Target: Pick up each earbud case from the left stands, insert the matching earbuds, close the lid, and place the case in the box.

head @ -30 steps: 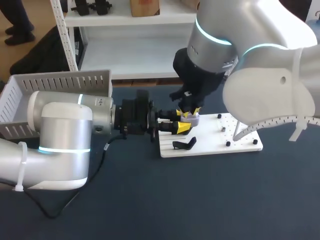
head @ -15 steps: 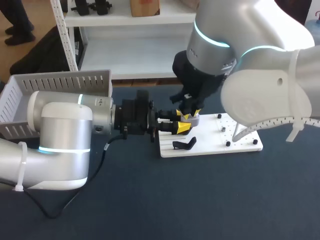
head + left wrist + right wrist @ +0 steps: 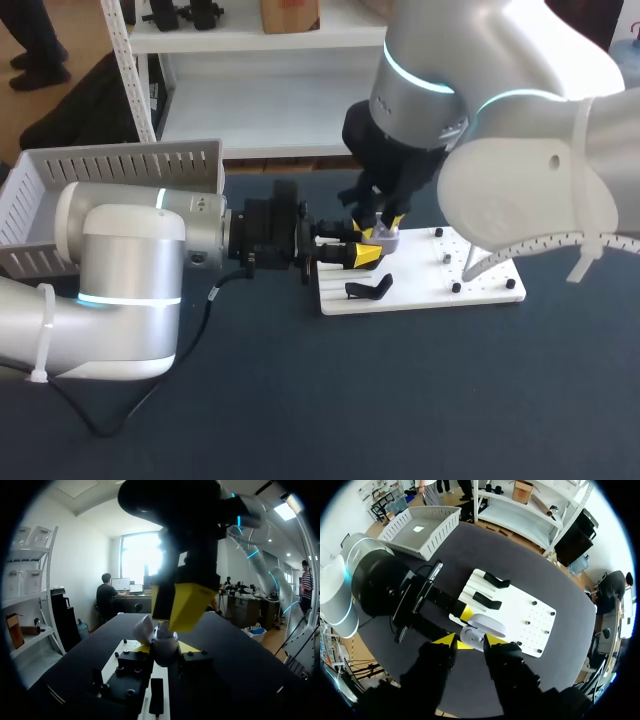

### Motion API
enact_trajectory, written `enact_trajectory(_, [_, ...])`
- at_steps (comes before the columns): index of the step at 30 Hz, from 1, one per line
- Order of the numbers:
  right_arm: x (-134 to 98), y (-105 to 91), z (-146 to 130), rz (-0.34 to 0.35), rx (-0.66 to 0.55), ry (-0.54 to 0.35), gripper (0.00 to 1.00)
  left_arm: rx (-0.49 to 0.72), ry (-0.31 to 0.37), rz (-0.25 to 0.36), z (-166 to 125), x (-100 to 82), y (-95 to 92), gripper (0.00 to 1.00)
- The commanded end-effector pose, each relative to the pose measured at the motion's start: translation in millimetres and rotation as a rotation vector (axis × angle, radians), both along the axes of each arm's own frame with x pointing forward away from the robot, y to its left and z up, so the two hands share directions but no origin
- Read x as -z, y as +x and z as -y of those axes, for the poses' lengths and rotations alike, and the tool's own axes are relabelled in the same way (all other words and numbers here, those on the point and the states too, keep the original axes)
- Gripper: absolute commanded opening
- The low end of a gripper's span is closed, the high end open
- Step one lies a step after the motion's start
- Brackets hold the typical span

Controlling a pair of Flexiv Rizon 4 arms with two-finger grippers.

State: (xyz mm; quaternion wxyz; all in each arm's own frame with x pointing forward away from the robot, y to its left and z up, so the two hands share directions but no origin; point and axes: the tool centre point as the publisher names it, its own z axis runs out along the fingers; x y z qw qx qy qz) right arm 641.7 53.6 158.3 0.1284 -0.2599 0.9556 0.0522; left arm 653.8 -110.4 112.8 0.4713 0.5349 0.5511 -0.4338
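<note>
A pale earbud case (image 3: 386,240) with its lid (image 3: 488,624) hinged open is held just above the white stand board (image 3: 480,285). My left gripper (image 3: 362,254) lies level, coming in from the left, and is shut on the case body (image 3: 165,648). My right gripper (image 3: 383,226) points straight down right over the case mouth. In the right wrist view its yellow fingertips (image 3: 445,640) stand apart with the case (image 3: 471,636) showing in the gap beyond them; I see nothing pinched between them. Whether earbuds sit inside the case is hidden.
Black stands (image 3: 368,289) sit on the board's left part, and small black pegs (image 3: 456,287) dot its right. A grey slatted box (image 3: 120,165) stands at the back left, behind my left arm. The dark tabletop stretches out in front of the board.
The right gripper's fingers have spread apart above the case, and that arm has shifted slightly. The left arm and the case have stayed still.
</note>
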Motion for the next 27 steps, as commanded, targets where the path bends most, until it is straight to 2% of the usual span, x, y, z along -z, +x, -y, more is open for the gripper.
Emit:
enact_trajectory(1, [-2.1,-3.1,0.0,0.006,-0.002,-0.001,0.35,-0.005,-0.003,0.003,-0.2,-0.2,-1.7,0.0])
enact_trajectory(6, [-16.5,-7.2,0.7,0.025,-0.01,0.013,0.38,-0.005,-0.003,0.003,-0.2,-0.2,-1.7,0.0])
enact_trajectory(11, [-27.9,-0.6,-1.4,0.051,0.011,0.054,0.38,-0.005,-0.003,0.003,-0.2,-0.2,-1.7,0.0])
enact_trajectory(15, [-27.0,17.8,-0.4,0.073,0.072,0.095,0.4,-0.005,-0.003,0.003,-0.2,-0.2,-1.7,0.0])
enact_trajectory(22, [-9.4,58.9,7.0,0.11,0.171,0.07,0.37,-0.005,-0.003,0.003,-0.2,-0.2,-1.7,0.0])
enact_trajectory(27, [1.7,70.8,12.3,0.107,0.201,0.044,0.37,-0.005,-0.003,0.003,-0.2,-0.2,-1.7,0.0])
